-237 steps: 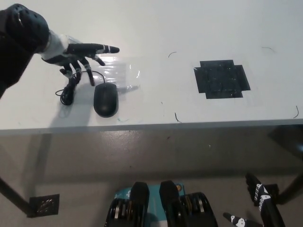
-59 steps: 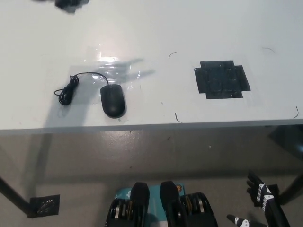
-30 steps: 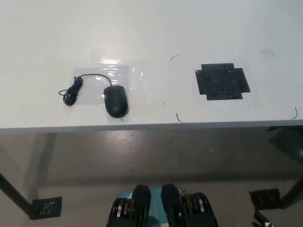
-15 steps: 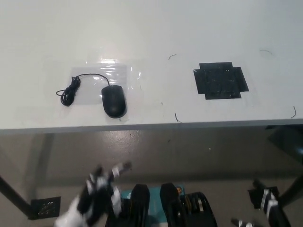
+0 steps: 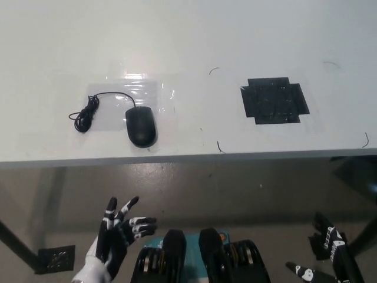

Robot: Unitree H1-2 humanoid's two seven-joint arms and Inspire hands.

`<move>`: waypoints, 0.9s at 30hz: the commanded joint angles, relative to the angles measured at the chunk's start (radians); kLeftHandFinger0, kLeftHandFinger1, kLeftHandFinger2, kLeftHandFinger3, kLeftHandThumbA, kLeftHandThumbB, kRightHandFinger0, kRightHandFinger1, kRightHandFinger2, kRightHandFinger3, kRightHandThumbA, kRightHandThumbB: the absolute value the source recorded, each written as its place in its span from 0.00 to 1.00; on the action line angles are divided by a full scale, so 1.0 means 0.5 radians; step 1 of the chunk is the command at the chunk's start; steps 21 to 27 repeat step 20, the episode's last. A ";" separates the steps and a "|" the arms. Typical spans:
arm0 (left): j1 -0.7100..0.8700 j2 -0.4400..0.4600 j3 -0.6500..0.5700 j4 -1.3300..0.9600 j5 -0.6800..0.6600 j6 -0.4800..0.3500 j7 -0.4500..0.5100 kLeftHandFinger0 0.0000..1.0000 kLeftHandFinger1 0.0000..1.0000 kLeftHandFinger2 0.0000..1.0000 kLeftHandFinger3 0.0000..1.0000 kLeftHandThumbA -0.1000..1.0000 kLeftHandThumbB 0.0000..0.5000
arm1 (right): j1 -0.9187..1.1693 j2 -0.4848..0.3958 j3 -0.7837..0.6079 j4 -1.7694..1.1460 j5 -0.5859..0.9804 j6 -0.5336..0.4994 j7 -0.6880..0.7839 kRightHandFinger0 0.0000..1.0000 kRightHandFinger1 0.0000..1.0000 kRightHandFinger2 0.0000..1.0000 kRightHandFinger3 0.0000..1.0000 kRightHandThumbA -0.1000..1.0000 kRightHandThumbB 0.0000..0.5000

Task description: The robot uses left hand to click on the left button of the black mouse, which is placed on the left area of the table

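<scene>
The left hand [image 5: 116,243] hangs below the surface [image 5: 194,35] edge, fingers spread wide, holding nothing; I judge the click is not in hand now. The black mouse [image 5: 141,127] sits near the surface's front left, its coiled cord [image 5: 86,113] beside it. A click would mean lifting that hand over the mouse's left button. The right hand [image 5: 330,253] rests low, fingers apart. Black tape patch [image 5: 274,100] lies well right; grey floor [image 5: 235,188] below.

Bright, even light; glare on the table [image 5: 194,35]; sharp focus.
</scene>
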 commanded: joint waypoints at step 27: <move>0.126 0.048 -0.158 -0.128 0.047 -0.265 0.310 1.00 1.00 1.00 1.00 1.00 0.17 | -0.016 -0.001 -0.023 -0.032 0.047 -0.155 0.001 1.00 1.00 1.00 1.00 1.00 0.37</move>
